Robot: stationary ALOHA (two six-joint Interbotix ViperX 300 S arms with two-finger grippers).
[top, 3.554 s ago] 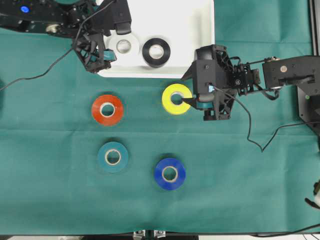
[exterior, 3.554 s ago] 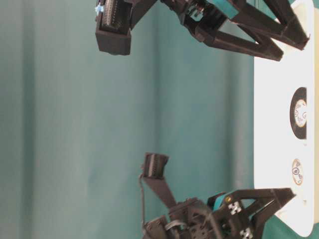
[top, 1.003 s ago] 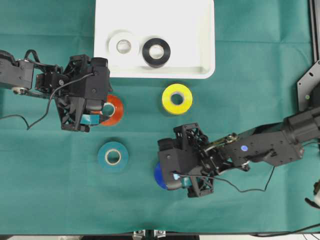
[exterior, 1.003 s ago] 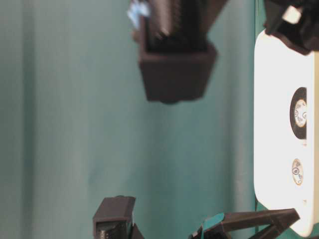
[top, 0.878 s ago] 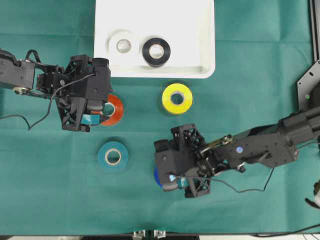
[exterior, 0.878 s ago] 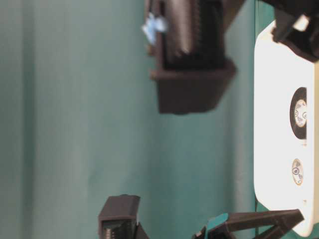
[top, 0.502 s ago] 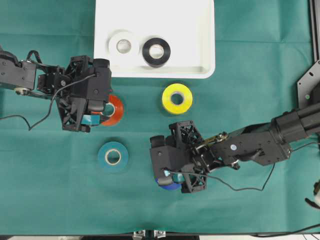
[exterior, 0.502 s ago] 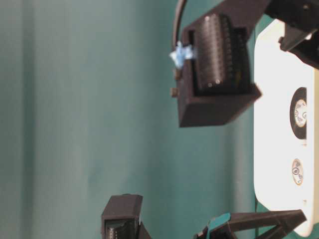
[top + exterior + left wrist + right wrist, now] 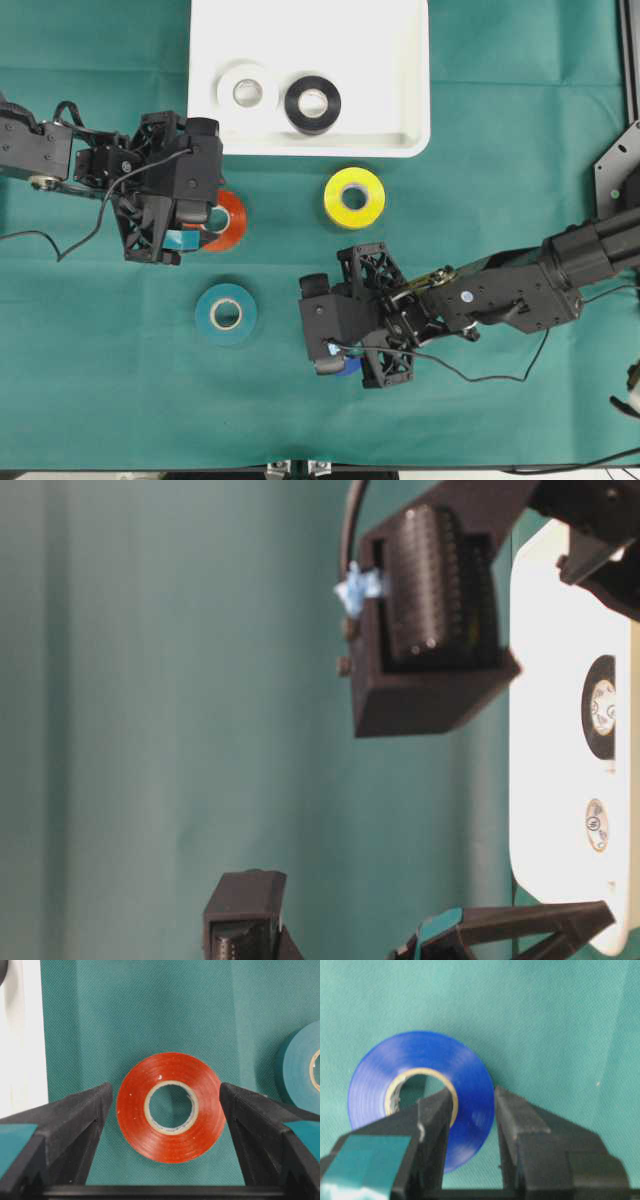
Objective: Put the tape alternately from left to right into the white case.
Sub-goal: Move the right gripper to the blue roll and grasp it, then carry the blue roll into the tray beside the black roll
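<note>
The blue tape roll [image 9: 420, 1097] is in my right gripper [image 9: 470, 1110]: on the right wrist camera I see one finger [image 9: 437, 1115] inside the pale core and the other against the outer rim, so the jaws are pinched together on the roll's wall. From overhead that gripper [image 9: 335, 362] sits near the front middle of the green cloth [image 9: 500, 150], with only a sliver of blue showing under it. My left gripper [image 9: 165, 1110] hangs over the red-orange roll [image 9: 170, 1100] with its jaws spread wide, one finger [image 9: 75, 1125] on each side and neither touching the roll, which lies flat on the cloth. In the overhead view that roll [image 9: 232, 220] is left of centre, just in front of the white case [image 9: 400, 60]. The white roll [image 9: 247, 91] and the black roll [image 9: 312, 104] lie side by side inside the case, along its near edge, white on the left. The yellow roll [image 9: 354, 197] rests on the cloth just in front of the case's right half, and the teal roll [image 9: 226, 314] lies nearer, in front of the red-orange one. The table-level view shows me little beyond blurred arm parts and the case edge.
</note>
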